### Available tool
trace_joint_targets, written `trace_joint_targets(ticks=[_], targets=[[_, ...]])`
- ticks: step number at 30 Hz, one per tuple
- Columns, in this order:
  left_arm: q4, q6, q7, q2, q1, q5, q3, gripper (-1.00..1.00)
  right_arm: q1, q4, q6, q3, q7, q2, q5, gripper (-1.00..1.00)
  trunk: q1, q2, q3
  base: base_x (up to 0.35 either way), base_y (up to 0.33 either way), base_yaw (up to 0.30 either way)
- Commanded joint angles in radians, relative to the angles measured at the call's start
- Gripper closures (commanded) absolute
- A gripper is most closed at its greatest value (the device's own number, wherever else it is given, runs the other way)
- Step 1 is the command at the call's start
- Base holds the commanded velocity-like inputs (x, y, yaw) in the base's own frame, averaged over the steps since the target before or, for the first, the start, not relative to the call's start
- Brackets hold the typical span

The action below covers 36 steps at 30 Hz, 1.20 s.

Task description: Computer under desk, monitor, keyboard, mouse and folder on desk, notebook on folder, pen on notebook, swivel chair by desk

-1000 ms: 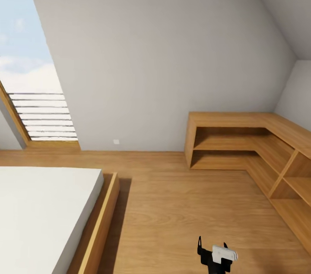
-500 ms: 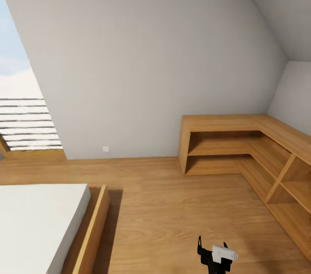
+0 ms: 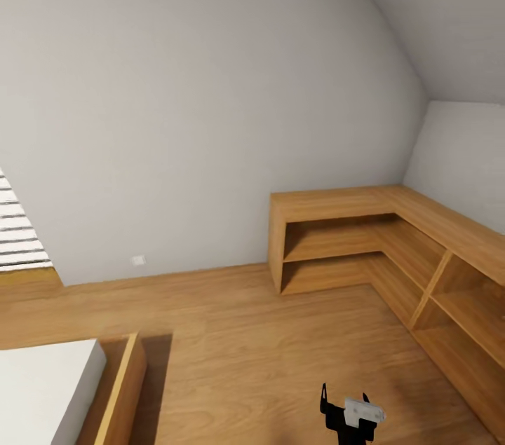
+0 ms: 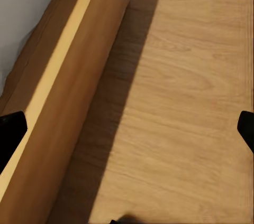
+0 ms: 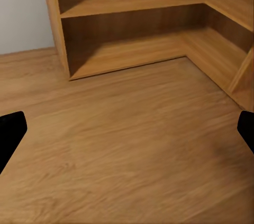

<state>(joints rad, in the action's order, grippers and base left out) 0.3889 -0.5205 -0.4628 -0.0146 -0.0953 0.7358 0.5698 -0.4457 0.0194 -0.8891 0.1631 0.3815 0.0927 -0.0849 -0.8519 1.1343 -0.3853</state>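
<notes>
I am on the move through a bedroom, and the desk, the swivel chair and the other task things are out of view. My right gripper [image 3: 344, 397] pokes up at the bottom of the head view, black with a white part on it, over bare wooden floor. In the right wrist view the right gripper [image 5: 127, 134] is open, its black fingertips [image 5: 10, 134] far apart with nothing between them. My left gripper [image 4: 127, 134] is also open and empty, hanging above the floor beside the bed frame [image 4: 69, 92].
A low wooden L-shaped shelf unit [image 3: 337, 238] runs along the back wall and the right side. The bed [image 3: 49, 389] with its white mattress and wooden frame sits at the lower left. A slatted window [image 3: 17, 242] shows at the left edge. Wooden floor [image 3: 245, 333] lies between them.
The whole head view has swung to the right: bed, window and shelf unit slid leftward in the picture. That is camera motion. My right gripper keeps the same place in view.
</notes>
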Motion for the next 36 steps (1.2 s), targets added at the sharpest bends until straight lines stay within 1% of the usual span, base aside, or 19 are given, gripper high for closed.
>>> trace_joint_targets(ticks=[1, 7, 23, 36], targets=[[0.002, -0.003, -0.008, -0.002, -0.001, 0.005, 0.009, -1.00, -0.001, 0.002, -0.004, 0.009, 0.002, 0.001, -0.009, -1.00, -0.001, 0.001, -0.001, 0.330, 0.000, -0.181], [0.002, -0.003, -0.008, -0.002, -0.001, 0.005, 0.009, -1.00, -0.001, 0.003, -0.002, 0.010, 0.002, 0.001, -0.009, -1.00, -0.001, 0.001, -0.003, 0.330, 0.000, -0.079], [0.001, -0.003, -0.007, -0.002, 0.000, 0.006, 0.009, -1.00, -0.002, 0.003, -0.002, 0.009, 0.001, 0.001, -0.010, -1.00, -0.001, 0.001, -0.003, 0.333, 0.000, -0.005], [0.001, -0.003, -0.007, -0.002, -0.001, 0.007, 0.008, -1.00, -0.001, 0.002, -0.003, 0.009, 0.001, 0.000, -0.009, -1.00, -0.001, 0.001, 0.007, 0.334, 0.000, -0.182]])
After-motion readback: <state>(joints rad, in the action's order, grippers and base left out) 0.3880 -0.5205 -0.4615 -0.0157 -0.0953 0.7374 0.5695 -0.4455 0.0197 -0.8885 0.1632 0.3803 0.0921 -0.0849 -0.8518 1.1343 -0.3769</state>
